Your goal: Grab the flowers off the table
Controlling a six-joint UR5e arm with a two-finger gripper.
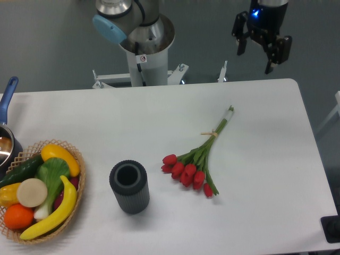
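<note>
The flowers [197,159] lie flat on the white table [255,196], right of centre: red tulip buds at the lower left end, green stems running up and right, tied by a pale band. My gripper [256,60] hangs high above the table's far right edge, well away from the stem tips. Its two dark fingers [270,62] are spread apart and hold nothing.
A dark ribbed cylindrical vase [129,186] stands left of the buds. A wicker basket [74,199] of toy fruit and vegetables sits at the front left. A pot with a blue handle [6,98] is at the left edge. The arm's base [144,53] stands behind the table.
</note>
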